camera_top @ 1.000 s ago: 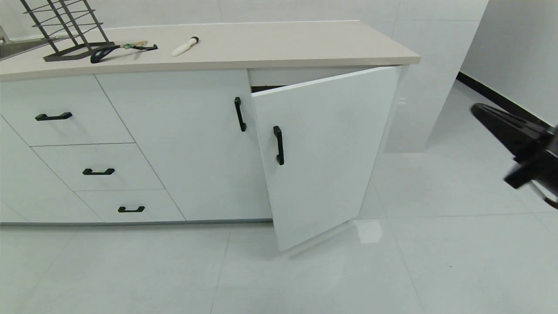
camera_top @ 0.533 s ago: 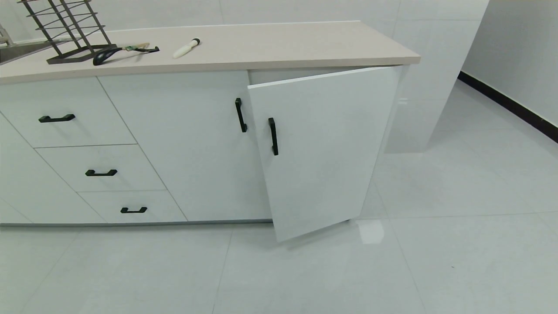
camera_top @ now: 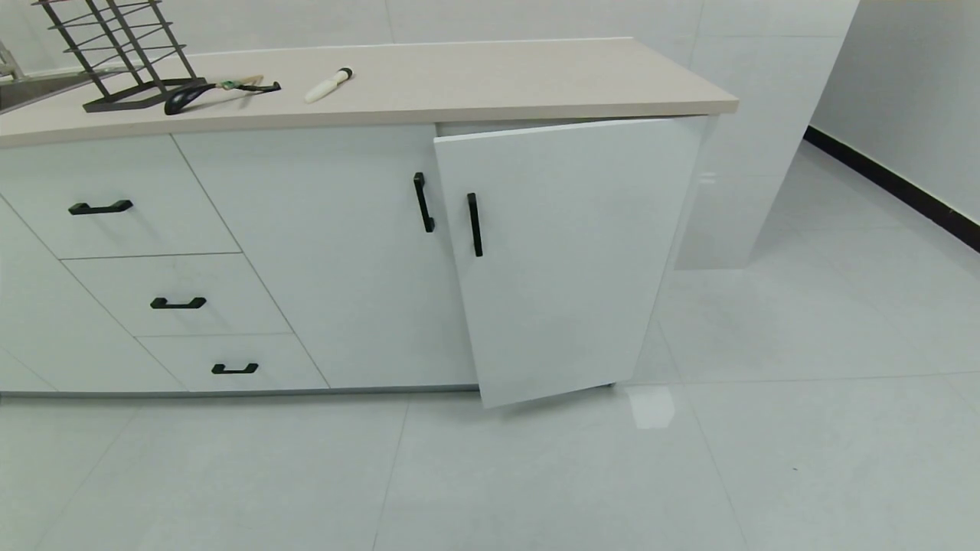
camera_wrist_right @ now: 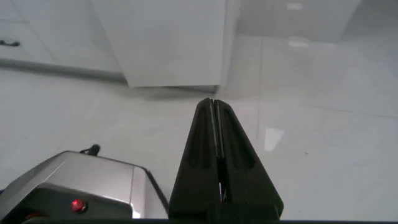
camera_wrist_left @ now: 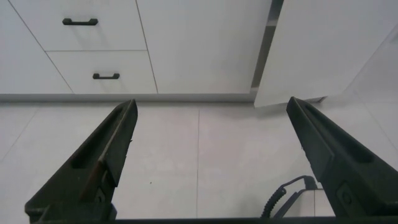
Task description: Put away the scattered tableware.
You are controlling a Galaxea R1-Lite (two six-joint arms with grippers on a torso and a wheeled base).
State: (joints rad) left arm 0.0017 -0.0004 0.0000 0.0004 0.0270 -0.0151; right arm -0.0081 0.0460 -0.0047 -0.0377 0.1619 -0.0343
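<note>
Loose on the counter [camera_top: 498, 76], up and to the left of the door [camera_top: 566, 252]: ladle [camera_top: 184, 96], wooden tool [camera_top: 239, 79] across its handle or just beside it (hard to tell which), and white tool [camera_top: 327, 84], nearest the door and apart from the other two. Lying flat beside the rack [camera_top: 115, 53], farther from the door, so judged not yet put away. Touched by neither gripper.

Door ajar, its handle [camera_top: 475, 224] side standing a little proud of the cabinet front. Too narrow a gap to see inside. Judged either a store for the tableware or simply not quite shut; cannot say which.

Left gripper [camera_wrist_left: 211, 104] high over the floor [camera_wrist_left: 199, 162], short of the door's bottom corner and aimed at the cabinet base. Fingers spread wide, nothing between. Right gripper [camera_wrist_right: 213, 107] likewise high, pointed at the door's lower edge. Fingers pressed together, empty. Both above counter height and well apart from the tableware, so a move toward the counter judged needed before any pick.
</note>
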